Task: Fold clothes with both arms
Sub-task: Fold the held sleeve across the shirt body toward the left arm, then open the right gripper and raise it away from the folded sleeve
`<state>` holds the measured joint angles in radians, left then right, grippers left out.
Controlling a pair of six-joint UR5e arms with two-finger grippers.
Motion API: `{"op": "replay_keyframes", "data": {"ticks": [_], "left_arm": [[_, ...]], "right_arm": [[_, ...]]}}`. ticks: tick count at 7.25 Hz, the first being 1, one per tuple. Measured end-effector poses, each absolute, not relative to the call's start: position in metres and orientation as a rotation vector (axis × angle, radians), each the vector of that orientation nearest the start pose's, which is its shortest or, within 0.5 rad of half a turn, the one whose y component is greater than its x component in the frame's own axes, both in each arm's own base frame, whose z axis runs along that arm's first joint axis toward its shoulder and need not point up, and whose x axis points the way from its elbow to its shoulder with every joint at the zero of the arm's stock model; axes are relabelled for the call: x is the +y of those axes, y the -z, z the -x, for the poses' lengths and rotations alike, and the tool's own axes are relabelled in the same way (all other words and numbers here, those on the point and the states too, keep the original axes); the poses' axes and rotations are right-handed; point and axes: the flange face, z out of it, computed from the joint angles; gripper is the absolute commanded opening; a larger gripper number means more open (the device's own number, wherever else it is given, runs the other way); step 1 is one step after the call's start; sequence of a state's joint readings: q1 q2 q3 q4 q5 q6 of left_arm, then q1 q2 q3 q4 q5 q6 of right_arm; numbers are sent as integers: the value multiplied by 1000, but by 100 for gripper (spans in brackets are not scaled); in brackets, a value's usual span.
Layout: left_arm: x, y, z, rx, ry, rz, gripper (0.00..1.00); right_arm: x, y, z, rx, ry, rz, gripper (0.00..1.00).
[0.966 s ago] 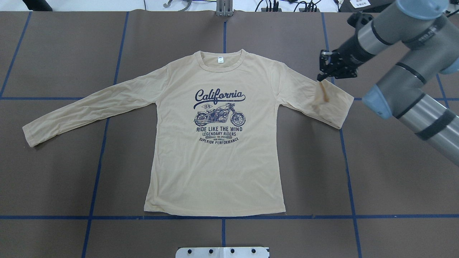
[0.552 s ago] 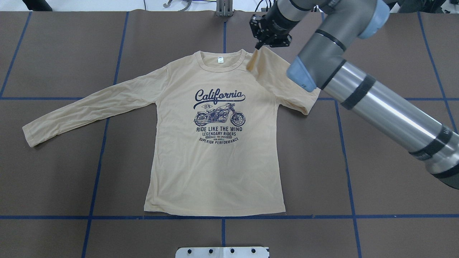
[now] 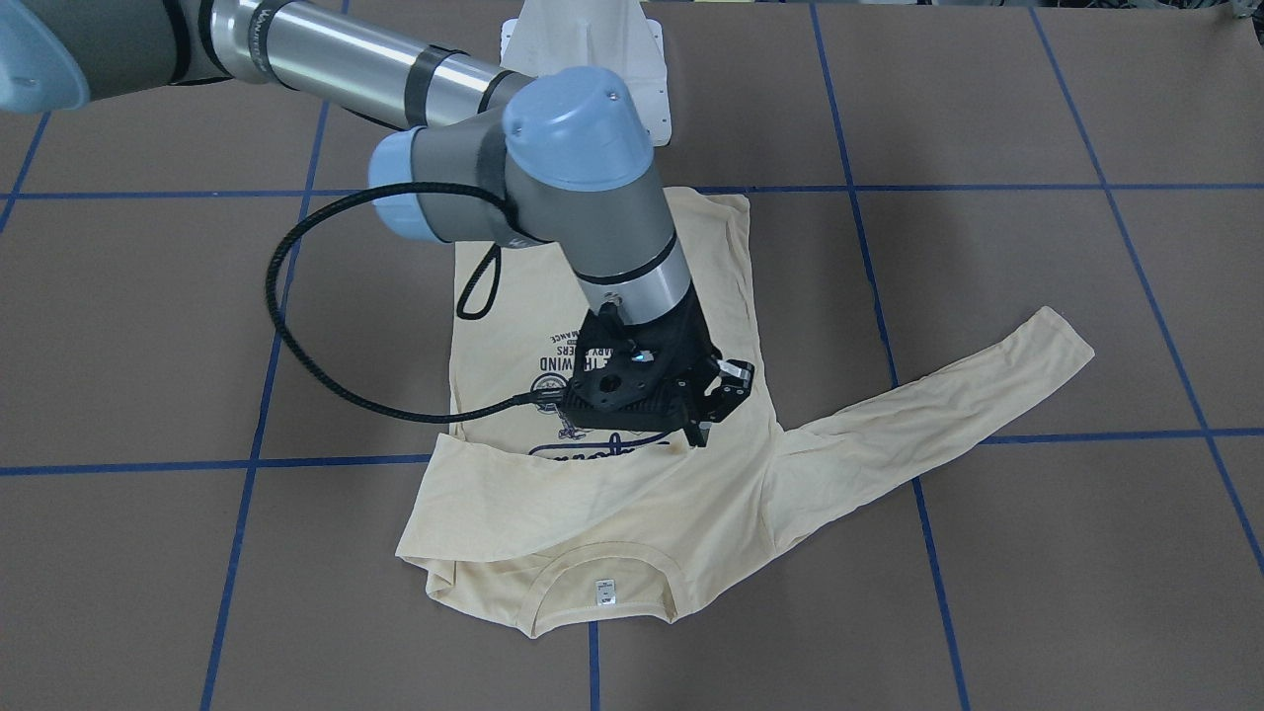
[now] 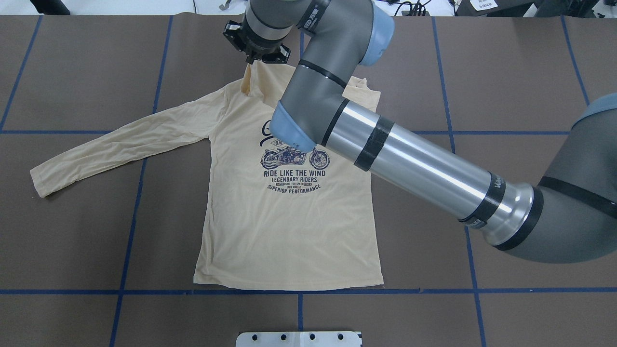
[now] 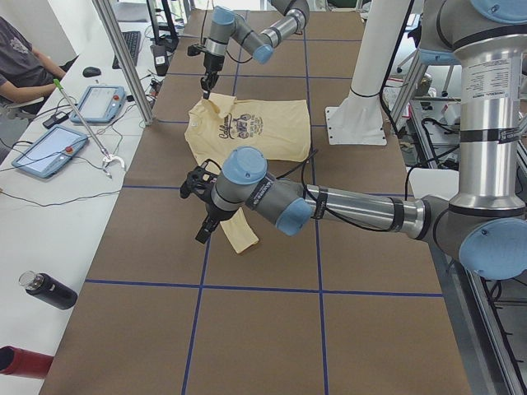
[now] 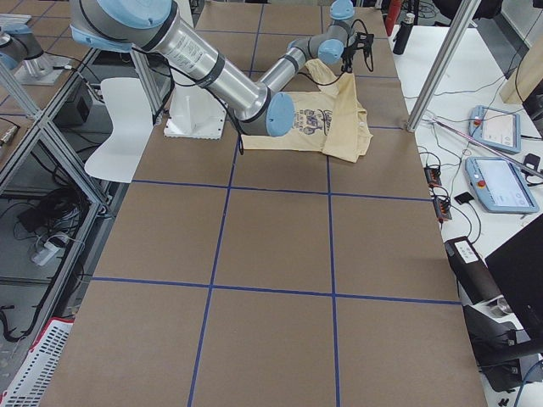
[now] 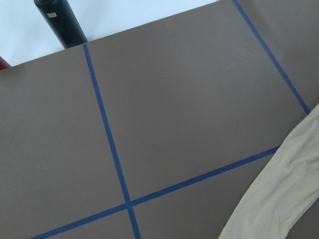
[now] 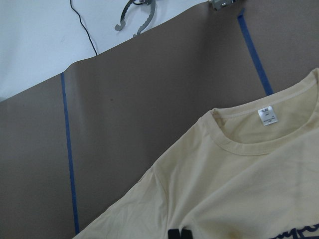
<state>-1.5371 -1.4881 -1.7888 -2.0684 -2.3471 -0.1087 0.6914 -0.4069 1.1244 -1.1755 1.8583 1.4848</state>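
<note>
Two views lose detail: from the front, the right arm [image 3: 583, 138] blocks most of the print on the T-shirt [image 3: 632, 513]; overhead, it masks the collar. There the right gripper [image 4: 253, 59] clamps one sleeve, raised over the garment's upper part, body flat on the table [image 4: 72, 231]. Side-on, the left gripper [image 5: 203, 229] hangs near the other cuff, open.

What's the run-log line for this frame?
phase: sleeve fold | right gripper shut on folded sleeve, draped across T-shirt chest | other sleeve flat, spread | left gripper clear of T-shirt, open
</note>
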Motion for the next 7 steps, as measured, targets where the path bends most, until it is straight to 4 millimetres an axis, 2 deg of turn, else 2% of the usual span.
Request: {"op": "replay_keyframes", "data": {"ticks": [3,4,6,7], "left_arm": [[-478,-533,46,791,-182,-546,100],[-478,-532,45,798,-190,-551,100],[-477,-533,36,850,-214,-538,100],[-478,-537,22,884,-246,-523,100]], "right_arm": [[-569,-17,635,-1117,-357,-239,2],[-560,-15,653,-1118,-349,-249,98],[-547,-6,676,-1132,-356,-274,99],[-545,12,679,-1150,-385,-267,100]]}}
